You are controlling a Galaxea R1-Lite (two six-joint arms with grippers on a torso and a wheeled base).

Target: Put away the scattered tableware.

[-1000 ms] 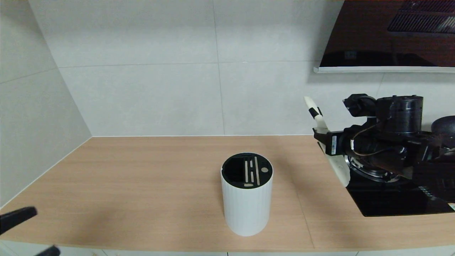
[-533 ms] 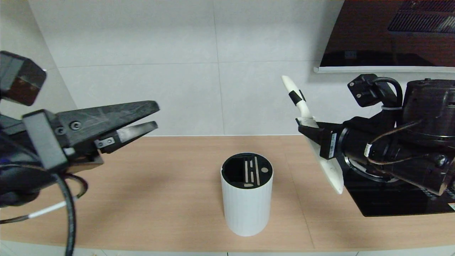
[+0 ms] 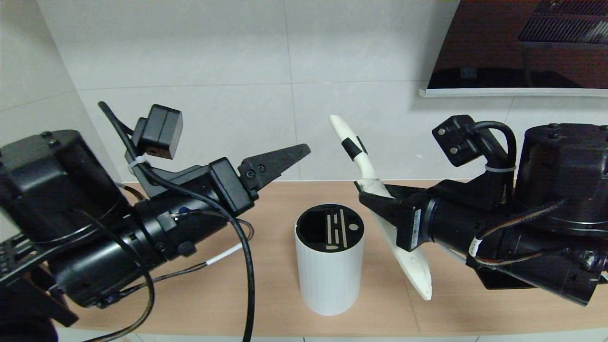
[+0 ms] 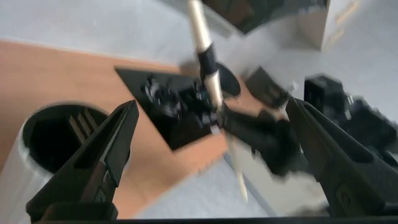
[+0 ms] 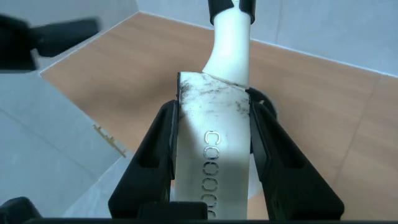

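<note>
A white cylindrical holder (image 3: 329, 275) with a black slotted top stands on the wooden counter (image 3: 266, 294). My right gripper (image 3: 375, 195) is shut on a white knife (image 3: 363, 164) with a black band on its handle. The knife hangs tilted just right of the holder, blade end down beside its wall. From the right wrist, the knife (image 5: 229, 43) sits clamped in the gripper (image 5: 213, 115). My left gripper (image 3: 281, 160) hovers above and left of the holder, pointing at the knife. The left wrist view has this gripper (image 4: 211, 109) open, with the holder (image 4: 53, 140) and knife (image 4: 208, 59) ahead.
A black cooktop (image 3: 494, 284) lies on the counter at the right, mostly behind my right arm, with a dark range hood (image 3: 522, 42) above it. Tiled walls close off the back and left. Bare counter lies left of the holder under my left arm.
My left arm has risen from the lower left and swung in toward the holder. My right arm has carried the knife leftward, from over the cooktop to beside the holder.
</note>
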